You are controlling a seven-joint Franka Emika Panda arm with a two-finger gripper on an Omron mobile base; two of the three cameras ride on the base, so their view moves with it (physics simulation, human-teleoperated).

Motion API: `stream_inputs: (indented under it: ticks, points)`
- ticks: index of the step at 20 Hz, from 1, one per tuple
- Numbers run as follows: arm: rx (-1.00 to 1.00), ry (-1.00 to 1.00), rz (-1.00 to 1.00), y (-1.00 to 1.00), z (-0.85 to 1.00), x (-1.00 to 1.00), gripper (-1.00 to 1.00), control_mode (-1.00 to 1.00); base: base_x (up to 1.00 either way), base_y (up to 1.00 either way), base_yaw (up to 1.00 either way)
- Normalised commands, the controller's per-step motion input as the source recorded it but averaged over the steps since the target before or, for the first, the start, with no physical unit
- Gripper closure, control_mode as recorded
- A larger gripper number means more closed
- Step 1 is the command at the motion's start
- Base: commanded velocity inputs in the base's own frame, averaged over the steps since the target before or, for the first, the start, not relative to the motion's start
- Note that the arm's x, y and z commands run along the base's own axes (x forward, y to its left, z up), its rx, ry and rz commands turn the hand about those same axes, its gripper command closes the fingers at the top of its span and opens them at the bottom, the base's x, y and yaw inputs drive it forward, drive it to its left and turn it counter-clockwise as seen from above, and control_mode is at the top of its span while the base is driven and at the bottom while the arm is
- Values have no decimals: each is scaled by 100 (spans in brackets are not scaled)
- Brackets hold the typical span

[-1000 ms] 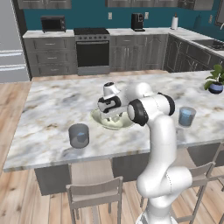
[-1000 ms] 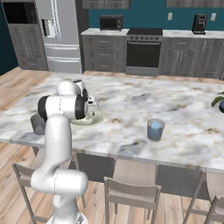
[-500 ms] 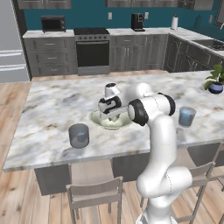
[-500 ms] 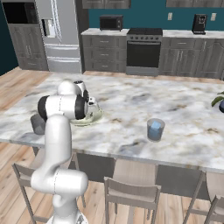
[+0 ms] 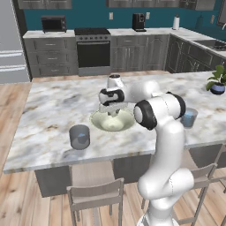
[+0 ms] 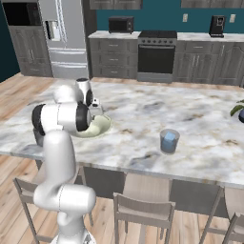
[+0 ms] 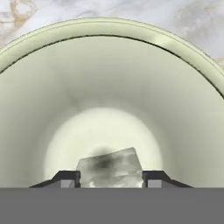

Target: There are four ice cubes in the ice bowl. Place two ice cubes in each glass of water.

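Ice cubes are the matter under inspection, and one ice cube [image 7: 110, 167] is held up off the bottom of the ice bowl [image 7: 52, 87], lodged between the two fingertips [image 7: 65, 178] of the pincer [image 7: 109, 180], which is closed onto its sides. In the hand view no other cube can be seen on the bowl floor, though part of the bowl lies outside that view. The bowl rests near the middle of the marble desk [image 5: 53, 101], with the pincer [image 5: 111, 110] raised above it. One glass of water [image 5: 80, 136] stands on the near left of the desk; the other glass of water [image 5: 189, 117] stands near the right edge, and something pale blue shows inside it in the right base view, possibly ice, though this cannot be confirmed. Judgement: the task is in progress; the gripped cube has been lifted but has yet to be carried to a glass, and the final count per glass remains unverified.
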Motion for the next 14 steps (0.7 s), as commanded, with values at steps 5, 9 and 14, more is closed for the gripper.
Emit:
stream_inputs:
  ticks: [5,9,14]
  points:
    - [11,0,4,82,100,-54,100,-100,0,0,0]
    - [6,1,0,97,96,-64,100,-100,0,0,0]
    - [0,13,2,99,28,-77,100,-100,0,0,0]
